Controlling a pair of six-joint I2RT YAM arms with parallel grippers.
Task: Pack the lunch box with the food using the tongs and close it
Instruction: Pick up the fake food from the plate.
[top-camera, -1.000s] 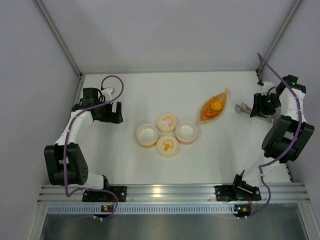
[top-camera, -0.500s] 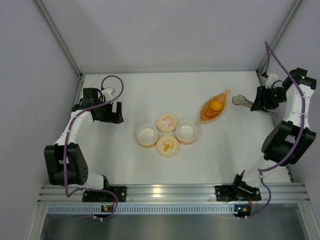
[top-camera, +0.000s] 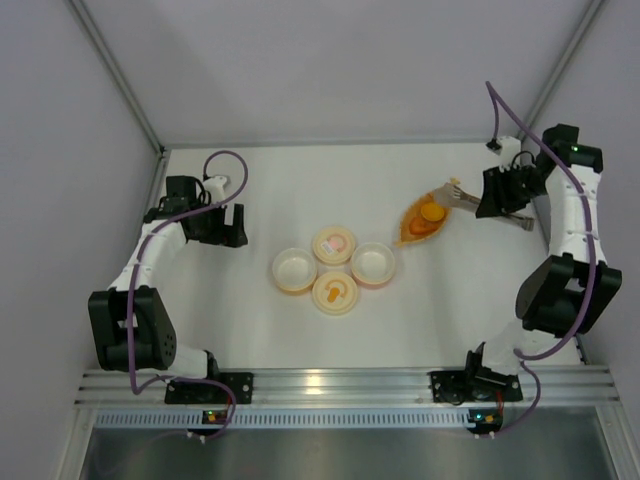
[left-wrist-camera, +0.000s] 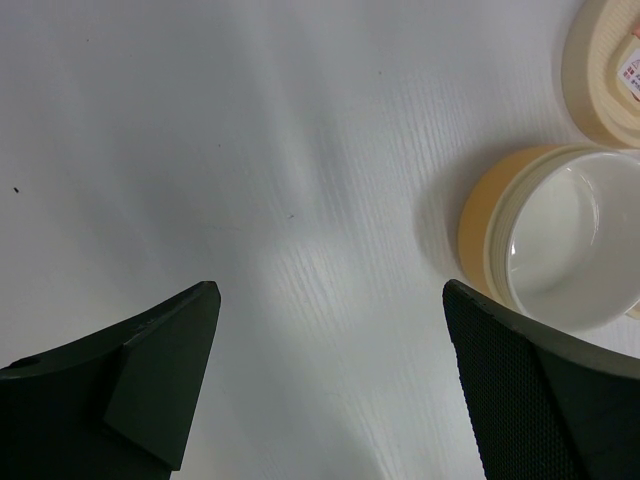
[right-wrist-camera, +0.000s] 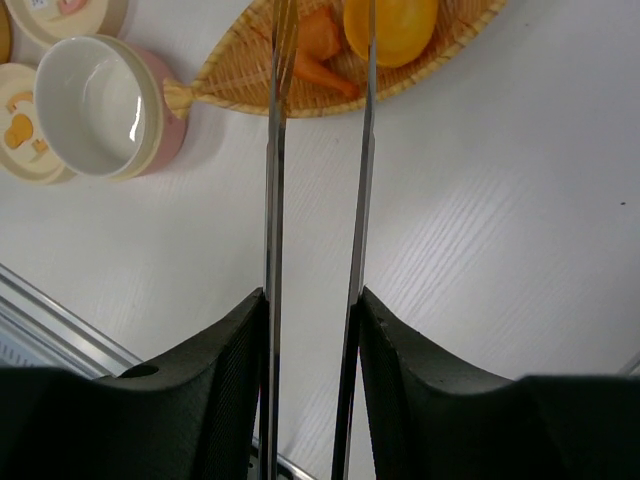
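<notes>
My right gripper (right-wrist-camera: 312, 300) is shut on the silver tongs (right-wrist-camera: 272, 200), one arm against each finger. The tongs (top-camera: 460, 195) reach from that gripper (top-camera: 490, 195) over the right end of the orange leaf-shaped dish (top-camera: 412, 232). In the dish lie the food pieces, a yellow ball (right-wrist-camera: 390, 25) and an orange wedge (right-wrist-camera: 320, 60). The tong tips hover around them, gripping nothing. The lunch box tubs stand uncovered mid-table: yellow-orange (top-camera: 294, 270) and pink (top-camera: 373, 264). My left gripper (top-camera: 236, 225) is open and holds nothing.
Two cream lids lie between the tubs, one with pink marks (top-camera: 334, 244) and one with orange marks (top-camera: 336, 292). The yellow-orange tub (left-wrist-camera: 480, 220) sits just right of my left gripper (left-wrist-camera: 330, 380). White walls enclose the table on three sides.
My right arm has carried the tongs leftward from the table's right edge to the end of the leaf dish. The left arm has not moved.
</notes>
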